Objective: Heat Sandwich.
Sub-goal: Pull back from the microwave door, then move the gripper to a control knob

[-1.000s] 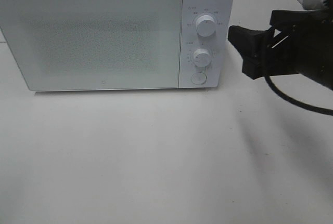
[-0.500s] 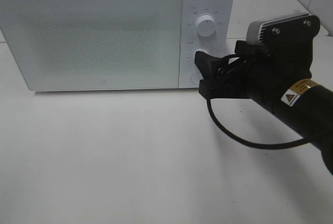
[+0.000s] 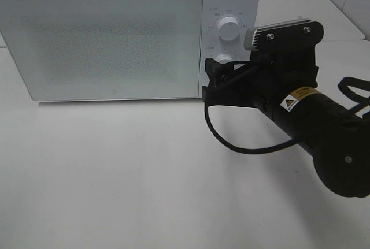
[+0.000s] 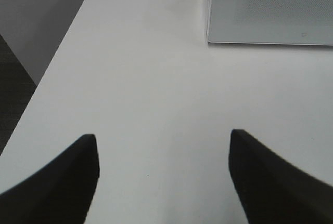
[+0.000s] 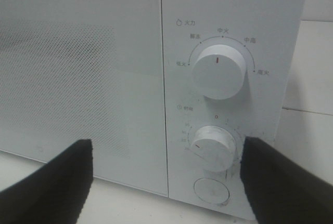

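- Sandwich: not visible in any view, so cannot tell where it is or how it looks. The only enclosed spot is behind the shut microwave door, and nothing can be made out through it.
- Tabletop [image 3: 115,174]: white and plain, carries the microwave at its far side.
- Microwave [image 3: 130,35]: white box, front facing the high camera.
- Door [image 5: 78,68]: closed, pale, with a dotted mesh window that is too hazy to see through.
- Right arm [image 3: 312,122]: black, reaches in from the right and blocks the lower part of the control panel in the high view. A yellow warning label [image 3: 299,97] is on it and a silver wrist camera [image 3: 277,32] sits on top.
- Control panel [image 5: 229,5]: right of the door, small printed markings around the dials.
- Black cable [image 3: 243,145]: loops down from the right arm over the tabletop.
- Right gripper [image 5: 167,146]: spread wide and holding nothing, just in front of the panel, fingers either side of the lower knob. Cannot tell if one touches it.
- Left gripper [image 4: 162,135]: spread, nothing between the fingers, over bare tabletop near the microwave's left corner.
- Upper knob [image 5: 218,70]: white, red mark pointing up.
- Lower knob [image 5: 213,147]: white, smaller.
- Round button [image 5: 210,190]: below the lower knob, hidden by the gripper in the high view.
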`<state>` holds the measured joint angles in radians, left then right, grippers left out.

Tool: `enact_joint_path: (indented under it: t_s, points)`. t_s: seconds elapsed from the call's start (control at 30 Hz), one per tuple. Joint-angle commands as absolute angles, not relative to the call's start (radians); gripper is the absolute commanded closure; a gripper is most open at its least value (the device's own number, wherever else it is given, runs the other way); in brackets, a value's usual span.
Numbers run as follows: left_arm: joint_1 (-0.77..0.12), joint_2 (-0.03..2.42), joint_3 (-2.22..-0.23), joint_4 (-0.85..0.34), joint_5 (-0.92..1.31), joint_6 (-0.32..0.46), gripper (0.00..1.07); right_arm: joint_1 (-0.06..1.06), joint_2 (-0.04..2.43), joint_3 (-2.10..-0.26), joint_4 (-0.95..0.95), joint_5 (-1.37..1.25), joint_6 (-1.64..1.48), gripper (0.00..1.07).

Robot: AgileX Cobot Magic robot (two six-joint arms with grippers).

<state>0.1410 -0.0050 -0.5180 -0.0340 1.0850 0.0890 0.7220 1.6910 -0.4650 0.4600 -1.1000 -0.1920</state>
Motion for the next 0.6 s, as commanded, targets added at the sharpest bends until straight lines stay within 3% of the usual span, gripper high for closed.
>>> enact_joint_path:
  t_s: [0.03, 0.6]
  points:
    - [0.134, -0.028, -0.516, -0.031, 1.068, 0.082, 0.39, 0.725, 1.725, -0.505, 0.492, -1.093, -0.205, 0.31]
    - [0.134, -0.028, -0.516, -0.03, 1.068, 0.082, 0.39, 0.725, 1.916, -0.627, 0.584, -1.189, -0.219, 0.31]
